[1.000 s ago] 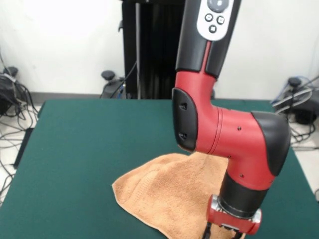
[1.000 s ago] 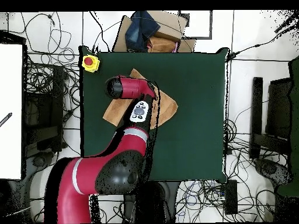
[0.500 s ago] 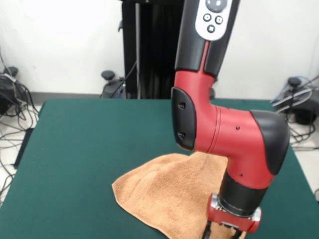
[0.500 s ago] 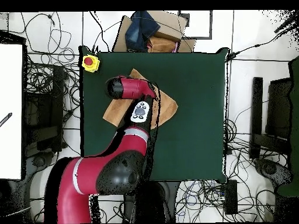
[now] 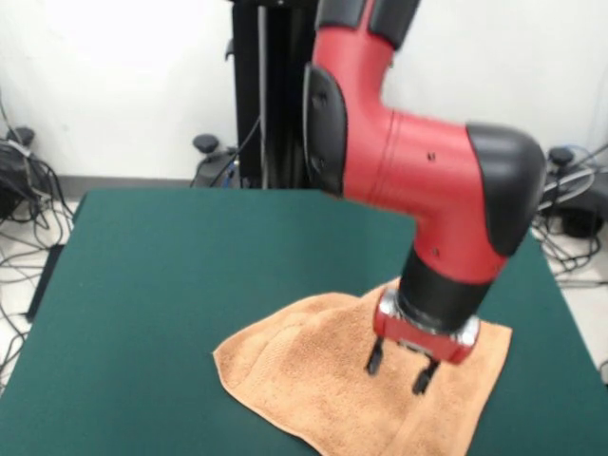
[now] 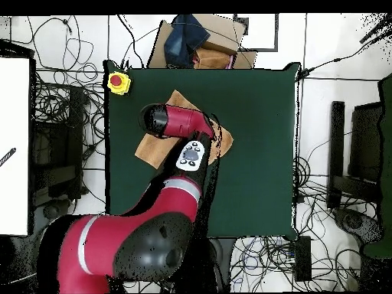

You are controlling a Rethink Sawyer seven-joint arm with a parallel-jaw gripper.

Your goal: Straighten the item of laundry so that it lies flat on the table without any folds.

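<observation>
Raised since a second ago, gripper [image 5: 401,374] open and empty above rumpled towel [image 5: 313,375], towel's near edge cut off

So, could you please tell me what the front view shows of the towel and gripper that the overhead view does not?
Front only: the gripper, fingers apart, raised above the towel, holding nothing, and rumples in the cloth. Overhead only: the whole table, with the towel near one side and a yellow box with a red button at its corner. Both: the orange towel on the green table, partly covered by the arm.
</observation>
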